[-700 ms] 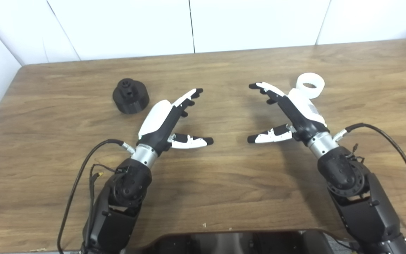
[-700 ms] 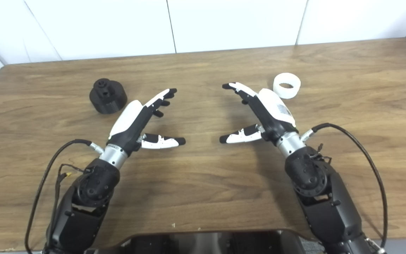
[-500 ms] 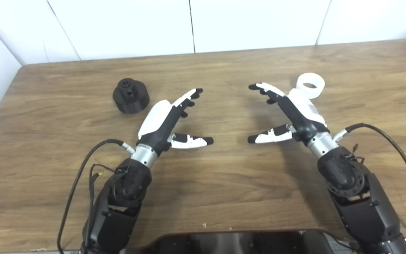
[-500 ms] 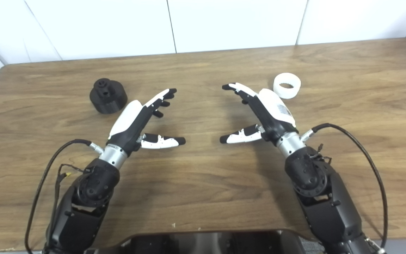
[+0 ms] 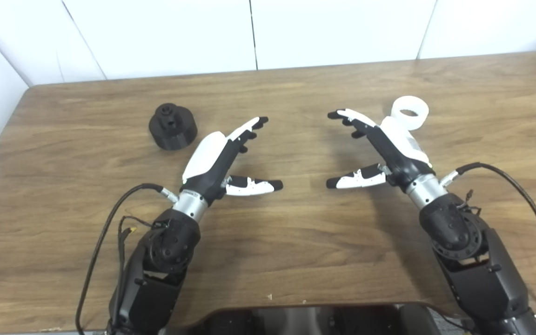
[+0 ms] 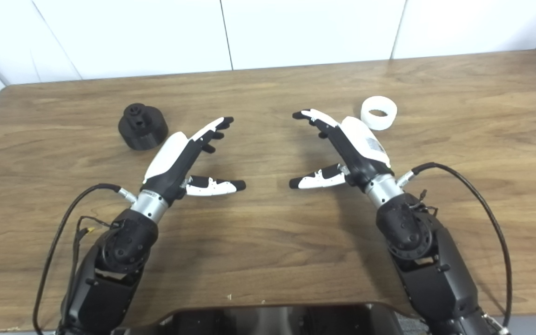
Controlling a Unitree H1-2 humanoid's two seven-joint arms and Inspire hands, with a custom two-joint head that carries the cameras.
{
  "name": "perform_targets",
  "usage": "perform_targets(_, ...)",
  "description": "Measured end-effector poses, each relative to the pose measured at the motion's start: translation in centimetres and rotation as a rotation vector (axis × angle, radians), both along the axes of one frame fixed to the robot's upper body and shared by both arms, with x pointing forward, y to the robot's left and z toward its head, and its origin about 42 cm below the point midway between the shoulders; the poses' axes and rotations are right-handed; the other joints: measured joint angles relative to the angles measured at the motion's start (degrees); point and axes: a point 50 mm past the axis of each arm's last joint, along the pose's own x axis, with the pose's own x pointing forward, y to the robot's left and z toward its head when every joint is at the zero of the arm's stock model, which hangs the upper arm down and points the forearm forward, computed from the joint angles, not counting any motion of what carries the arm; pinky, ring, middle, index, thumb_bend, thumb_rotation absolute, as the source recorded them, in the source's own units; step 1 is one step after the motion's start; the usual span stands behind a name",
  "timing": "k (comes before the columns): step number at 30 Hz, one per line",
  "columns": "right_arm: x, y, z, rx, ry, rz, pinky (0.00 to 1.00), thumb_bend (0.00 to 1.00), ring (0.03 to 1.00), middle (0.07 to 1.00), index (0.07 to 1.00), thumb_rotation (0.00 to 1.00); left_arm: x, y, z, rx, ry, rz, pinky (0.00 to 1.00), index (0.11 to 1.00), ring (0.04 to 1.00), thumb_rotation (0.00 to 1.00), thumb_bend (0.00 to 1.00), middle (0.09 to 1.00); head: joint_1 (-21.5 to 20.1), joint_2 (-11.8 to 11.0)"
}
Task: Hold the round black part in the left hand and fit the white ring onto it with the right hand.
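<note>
Nearest the bottom edge of the frame, both dark forearms rise from the lower corners and lean inward over the wooden table (image 5: pixel 268 260), so the two hands meet no object and face each other across a bare strip at the centre. The left hand (image 5: pixel 224 156) is spread, fingers stretched up and to the right and thumb pointing toward the middle, holding nothing. The right hand (image 5: pixel 379 144) mirrors it, fingers reaching up and to the left, thumb turned inward, also empty and spread. This reads as a ready pose, with each palm kept wide so it can close around a part once it gets there. Farther back, in the upper left of the frame, the round black part (image 5: pixel 173 126) sits upright on the table, a little beyond and to the left of the left hand, apart from it. In the upper right, the white ring (image 6: pixel 378 112) lies flat, opening upward, just behind the right hand's back. Each piece lies on the side of the hand meant to take it, so neither arm should need to cross; no grasp has begun.
</note>
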Motion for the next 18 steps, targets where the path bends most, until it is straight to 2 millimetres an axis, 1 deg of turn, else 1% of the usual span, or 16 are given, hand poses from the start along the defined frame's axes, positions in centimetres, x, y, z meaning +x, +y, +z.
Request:
perform_targets(3, 0.2, -0.5, -0.3, 0.001, -0.001, 0.006, 0.73, 0.85, 0.852, 0.903, 0.855, 0.23, 0.0, -0.4, 0.0, -0.016, -0.013, 0.013, 0.70, 0.916, 0.852, 0.33, 0.85, 0.926, 6.23, -1.14)
perform_targets(4, 0.2, -0.7, -0.4, 0.002, -0.003, 0.009, 0.73, 0.85, 0.855, 0.904, 0.855, 0.23, 0.0, -0.6, 0.0, -0.017, -0.013, 0.012, 0.70, 0.919, 0.851, 0.34, 0.85, 0.925, 6.60, -1.14)
perform_targets(6, 0.2, -1.3, -0.4, -0.005, -0.010, 0.014, 0.73, 0.85, 0.857, 0.905, 0.853, 0.21, -0.1, -0.9, -0.1, -0.013, -0.011, 0.008, 0.69, 0.923, 0.849, 0.35, 0.85, 0.923, 8.61, -1.49)
perform_targets(10, 0.3, -2.2, -0.5, 0.000, -0.011, 0.005, 0.74, 0.85, 0.876, 0.914, 0.857, 0.19, -0.1, -1.4, -0.2, 0.000, -0.011, 0.007, 0.68, 0.922, 0.848, 0.34, 0.85, 0.918, 8.89, -1.50)
perform_targets(13, 0.2, -2.2, -0.5, 0.009, -0.005, 0.006, 0.72, 0.86, 0.867, 0.912, 0.855, 0.18, -0.1, -1.6, -0.2, 0.003, -0.012, 0.007, 0.69, 0.921, 0.847, 0.34, 0.85, 0.918, 8.54, -1.41)
perform_targets(16, 0.2, -2.2, -0.5, 0.010, -0.005, 0.006, 0.74, 0.86, 0.861, 0.908, 0.852, 0.18, -0.1, -1.5, -0.2, 0.006, -0.013, 0.010, 0.68, 0.924, 0.851, 0.35, 0.85, 0.922, 8.54, -1.41)
perform_targets(18, 0.2, -2.2, -0.5, 0.011, -0.006, 0.007, 0.73, 0.87, 0.851, 0.904, 0.849, 0.19, -0.1, -1.4, -0.2, 0.006, -0.014, 0.013, 0.69, 0.920, 0.851, 0.35, 0.84, 0.921, 8.54, -1.41)
